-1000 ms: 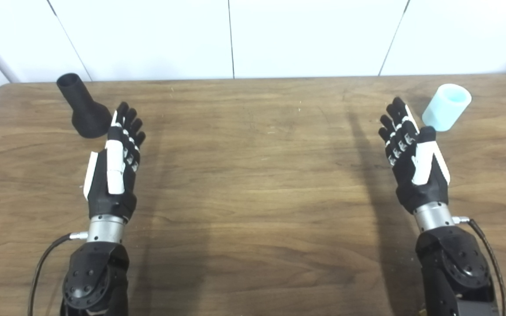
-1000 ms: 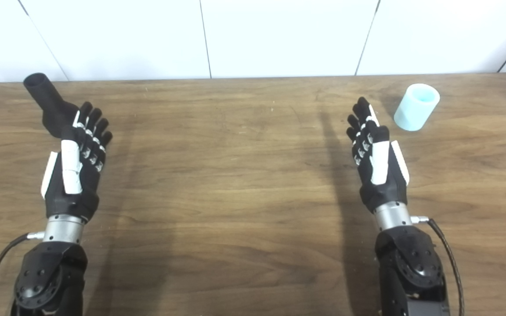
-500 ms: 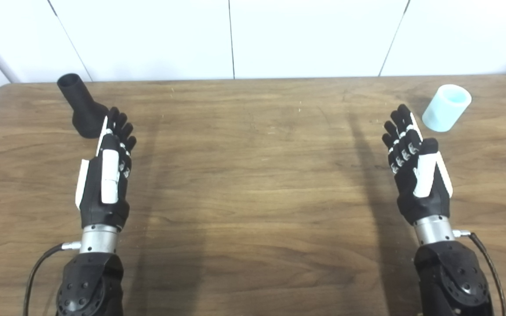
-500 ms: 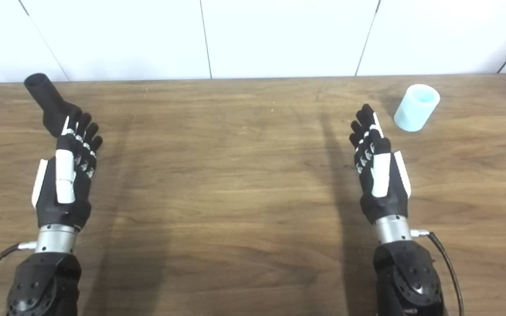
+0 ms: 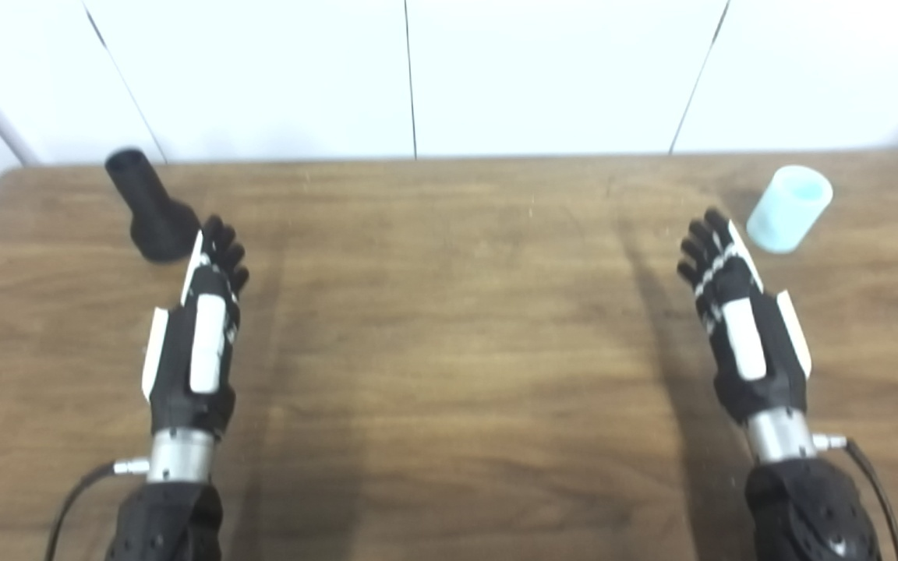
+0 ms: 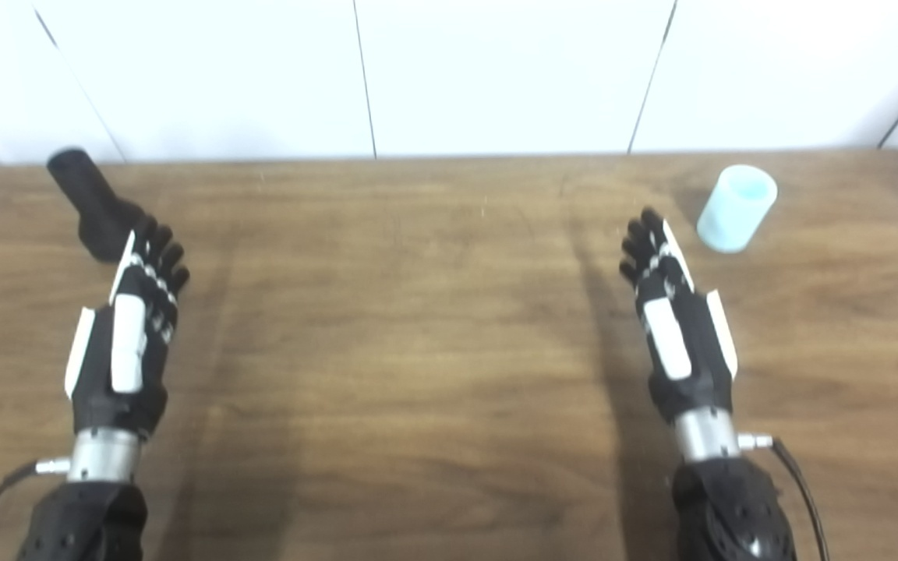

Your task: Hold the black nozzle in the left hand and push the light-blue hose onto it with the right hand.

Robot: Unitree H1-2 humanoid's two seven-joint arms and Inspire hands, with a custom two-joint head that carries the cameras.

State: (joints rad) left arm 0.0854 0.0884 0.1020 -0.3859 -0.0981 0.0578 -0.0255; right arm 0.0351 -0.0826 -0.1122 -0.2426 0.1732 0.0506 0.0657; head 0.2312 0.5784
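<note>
Your left hand (image 5: 196, 335) hovers above the table (image 5: 449, 351) near its left side, thumb edge up, fingers (image 5: 221, 241) extended and loosely apart, holding nothing. Its fingertips lie just beside the wide base of the nozzle (image 5: 149, 209); whether they touch it you cannot tell from either view. The nozzle stands at the far left corner of the table on its wide base, narrow open end uppermost and leaning away to the left.

Your right hand (image 5: 741, 327) hovers above the right side of the table, also thumb edge up, fingers (image 5: 705, 241) extended and slightly spread, empty. The hose (image 5: 790, 209), a short light-blue tube, stands at the far right corner with its open end up, tilted a little to the right. It sits near the right fingertips, beyond them and to their right, with a clear strip of table between.

Both views are softly blurred, so fine detail of the fingers is not legible.
</note>
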